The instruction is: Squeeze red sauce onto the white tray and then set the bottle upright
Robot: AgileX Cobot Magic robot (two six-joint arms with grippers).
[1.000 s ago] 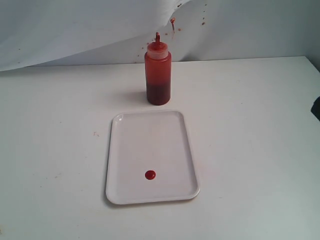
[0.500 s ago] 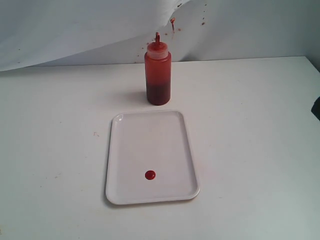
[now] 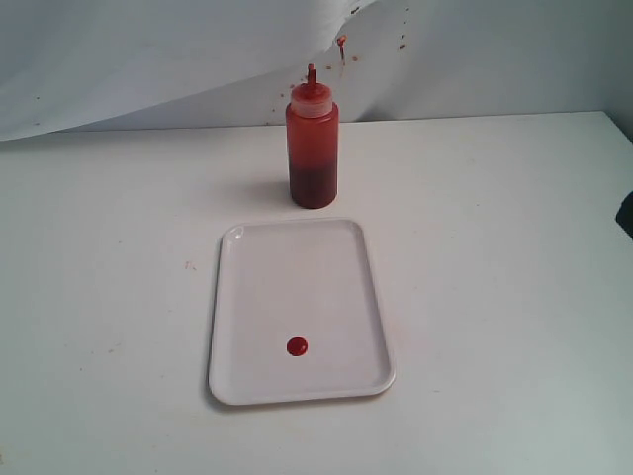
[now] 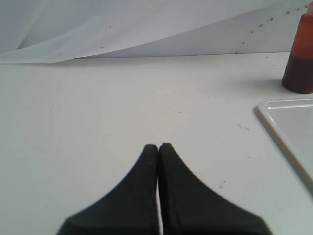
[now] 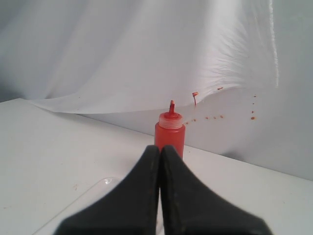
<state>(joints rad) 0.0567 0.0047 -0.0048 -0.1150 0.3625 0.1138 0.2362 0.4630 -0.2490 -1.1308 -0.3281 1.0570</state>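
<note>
The bottle stands upright on the table just behind the white tray, its nozzle pointing up. A small round blob of red sauce lies on the tray's near half. The left gripper is shut and empty over bare table, with the tray's corner and the bottle's base off to one side. The right gripper is shut and empty, held back from the bottle, which stands beyond its fingertips. Only a dark bit of an arm shows at the exterior view's right edge.
A white backdrop sheet hangs behind the table, dotted with reddish specks. The white tabletop stretches to both sides of the tray, with its right edge near the frame's corner.
</note>
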